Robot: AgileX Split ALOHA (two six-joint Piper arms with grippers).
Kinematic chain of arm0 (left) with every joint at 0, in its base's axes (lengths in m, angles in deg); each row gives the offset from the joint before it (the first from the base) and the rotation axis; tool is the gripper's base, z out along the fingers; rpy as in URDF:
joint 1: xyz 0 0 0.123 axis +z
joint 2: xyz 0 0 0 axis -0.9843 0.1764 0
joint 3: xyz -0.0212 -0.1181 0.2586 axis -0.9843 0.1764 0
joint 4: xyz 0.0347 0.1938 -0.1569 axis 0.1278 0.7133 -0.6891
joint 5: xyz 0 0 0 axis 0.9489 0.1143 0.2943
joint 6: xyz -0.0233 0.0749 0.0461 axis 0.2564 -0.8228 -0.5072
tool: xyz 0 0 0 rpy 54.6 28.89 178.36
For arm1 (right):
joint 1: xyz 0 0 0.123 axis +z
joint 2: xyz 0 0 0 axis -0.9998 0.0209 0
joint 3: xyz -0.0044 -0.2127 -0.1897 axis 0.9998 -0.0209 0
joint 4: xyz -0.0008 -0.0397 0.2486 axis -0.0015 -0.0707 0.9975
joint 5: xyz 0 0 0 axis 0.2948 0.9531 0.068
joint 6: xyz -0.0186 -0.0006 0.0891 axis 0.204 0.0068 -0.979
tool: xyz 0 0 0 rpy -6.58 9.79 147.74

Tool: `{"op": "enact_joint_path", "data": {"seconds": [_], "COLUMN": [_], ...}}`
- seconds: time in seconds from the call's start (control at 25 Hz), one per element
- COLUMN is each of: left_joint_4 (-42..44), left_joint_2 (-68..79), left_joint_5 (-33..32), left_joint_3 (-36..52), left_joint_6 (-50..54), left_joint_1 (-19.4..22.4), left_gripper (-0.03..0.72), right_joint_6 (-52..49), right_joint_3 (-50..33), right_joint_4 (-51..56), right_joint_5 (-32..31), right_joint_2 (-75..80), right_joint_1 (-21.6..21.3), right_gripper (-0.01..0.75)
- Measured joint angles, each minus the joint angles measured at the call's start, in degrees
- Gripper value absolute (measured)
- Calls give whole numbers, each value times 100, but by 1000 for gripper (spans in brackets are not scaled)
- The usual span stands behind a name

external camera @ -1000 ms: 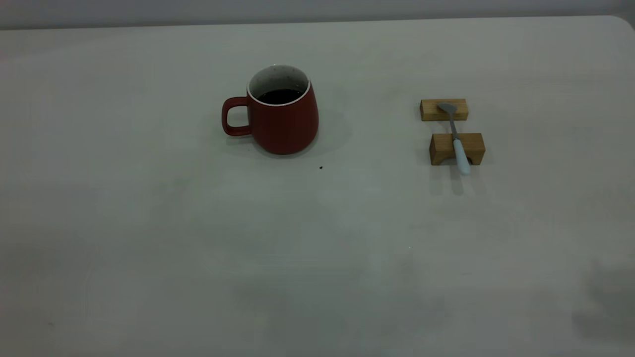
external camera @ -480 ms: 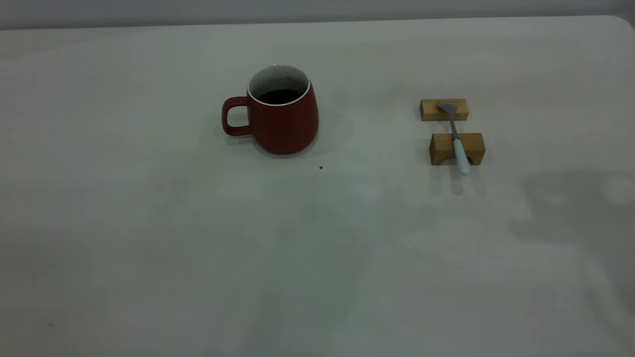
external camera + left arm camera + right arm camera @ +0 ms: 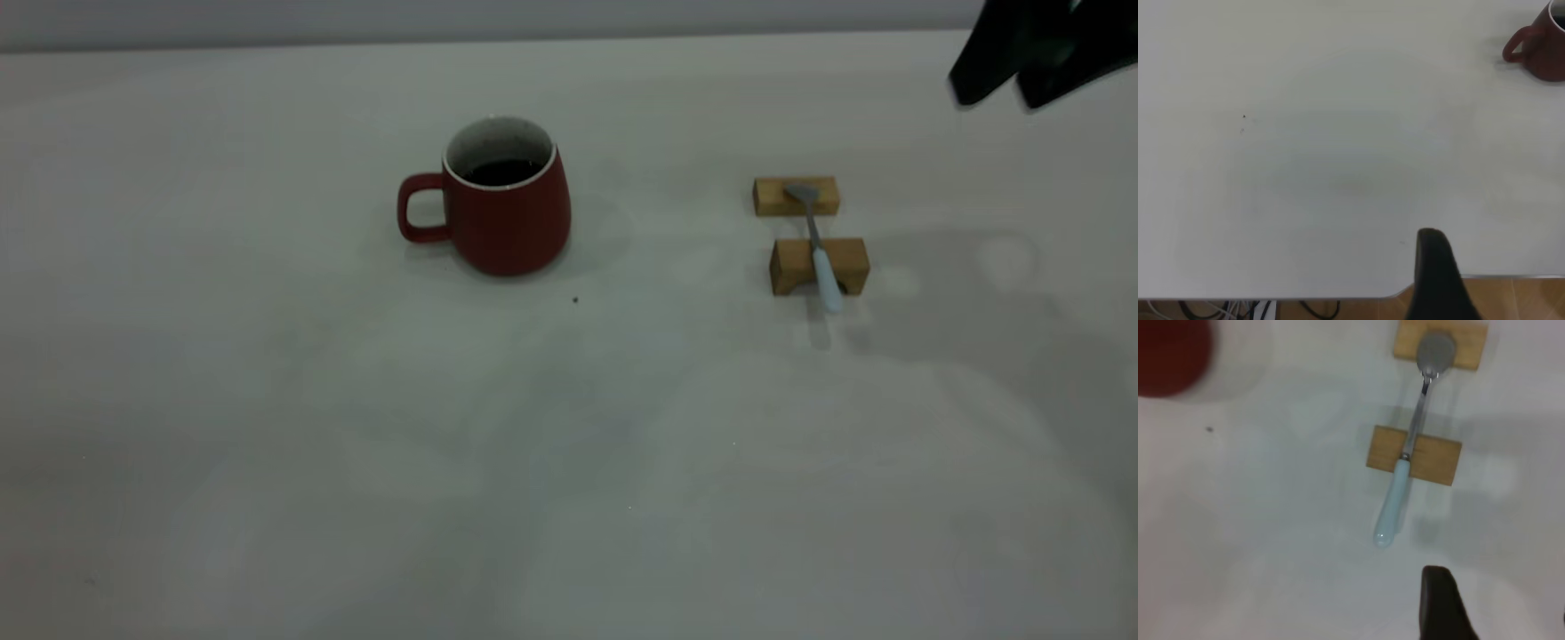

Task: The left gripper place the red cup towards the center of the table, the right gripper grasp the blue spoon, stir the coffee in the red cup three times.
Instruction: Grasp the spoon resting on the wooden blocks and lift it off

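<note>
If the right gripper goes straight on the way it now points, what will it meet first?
Probably the blue spoon. The right gripper hangs high over the table, and its wrist view looks down on the spoon lying across two wooden blocks. Depth is unclear, so it might reach bare table beside the handle.

One red cup (image 3: pixel 507 209), one blue spoon (image 3: pixel 822 258), two wooden blocks (image 3: pixel 796 196), apparently one tool (image 3: pixel 1022 67).

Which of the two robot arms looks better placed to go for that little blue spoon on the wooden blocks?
The right arm, I'd judge. The right gripper is in sight at the table's far right corner, on the blue spoon's side, and its wrist camera looks down at the spoon. The left wrist camera shows the red cup, no spoon.
</note>
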Motion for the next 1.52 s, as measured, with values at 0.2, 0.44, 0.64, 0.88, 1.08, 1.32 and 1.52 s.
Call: {"op": "enact_joint_path", "data": {"seconds": [0.2, 0.44, 0.64, 0.88, 1.08, 1.32, 1.52], "left_joint_4": [-5, -5, -5, -5, -5, -11, -11], "left_joint_2": [0, 0, 0, 0, 0, 0, 0], "left_joint_5": [0, 0, 0, 0, 0, 0, 0], "left_joint_3": [0, 0, 0, 0, 0, 0, 0], "left_joint_6": [0, 0, 0, 0, 0, 0, 0], "left_joint_1": [0, 0, 0, 0, 0, 0, 0], "left_gripper": [535, 535, 535, 535, 535, 535, 535], "right_joint_6": [0, -360, -809, -999, -1019, -1212, -1344], "right_joint_3": [432, 819, 1148, 1567, 1814, 1855, 1867], "right_joint_4": [0, -140, -477, -525, -546, -813, -948], "right_joint_5": [-247, -290, -438, -631, -657, -690, -683], "right_joint_2": [772, 1435, 1855, 2175, 2462, 2657, 2696], "right_joint_1": [153, 260, 507, 768, 907, 921, 921], "right_gripper": [472, 472, 472, 472, 472, 472, 472]}}
